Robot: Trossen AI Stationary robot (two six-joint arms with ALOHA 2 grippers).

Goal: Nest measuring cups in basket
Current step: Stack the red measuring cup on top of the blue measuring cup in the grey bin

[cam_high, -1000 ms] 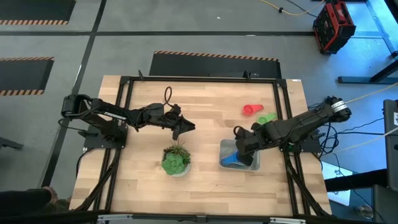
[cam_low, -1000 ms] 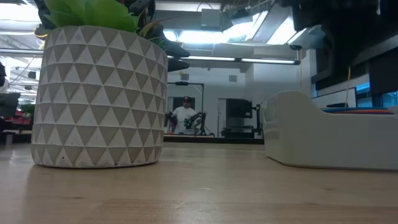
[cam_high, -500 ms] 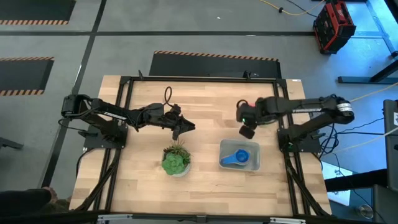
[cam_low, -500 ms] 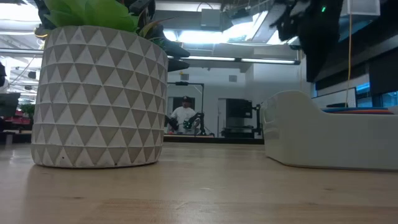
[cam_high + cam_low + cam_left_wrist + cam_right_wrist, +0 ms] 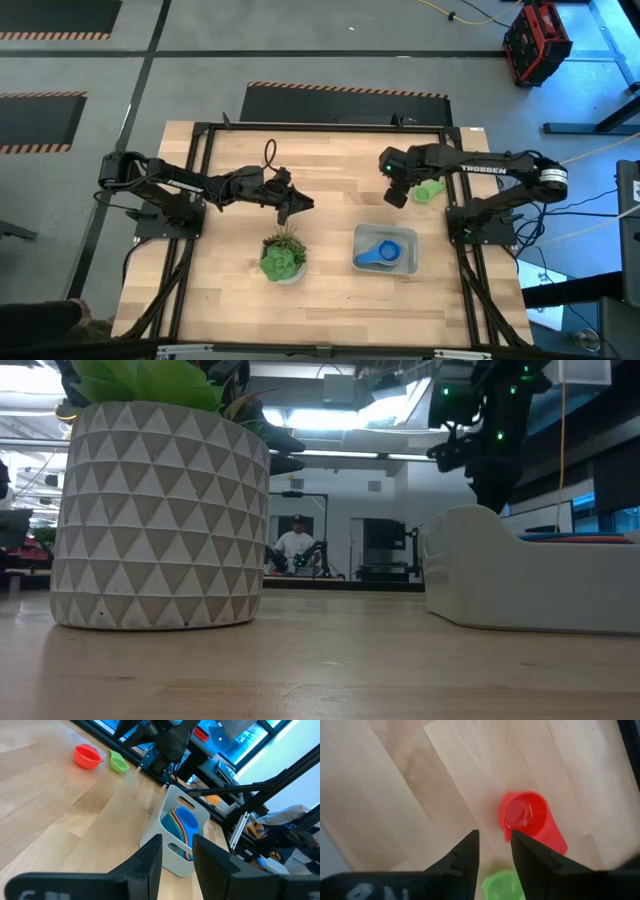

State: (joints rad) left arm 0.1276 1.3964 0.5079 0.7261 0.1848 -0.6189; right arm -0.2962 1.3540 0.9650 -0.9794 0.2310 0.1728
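The greyish basket [image 5: 386,262] stands on the table at the near right. Nested measuring cups lie in it, a blue one [image 5: 383,252] on top; the left wrist view shows the stack [image 5: 185,824] too. A red cup [image 5: 531,821] and a green cup [image 5: 430,190] lie on the wood beyond the basket. My right gripper [image 5: 495,845] hangs open above them, pointing steeply down, its fingertips just beside the red cup's bowl. In the high view the right arm hides the red cup. My left gripper [image 5: 300,205] waits open over the table's middle.
A green spiky plant in a white patterned pot [image 5: 283,258] stands near the table's middle, close to my left gripper. A black frame [image 5: 455,170] runs around the tabletop. Bare wood lies between the pot and the basket.
My right gripper has left the basket and swung toward the table's far edge, sinking a little, until it stands over the red cup. The blue cup lies uncovered in the basket.
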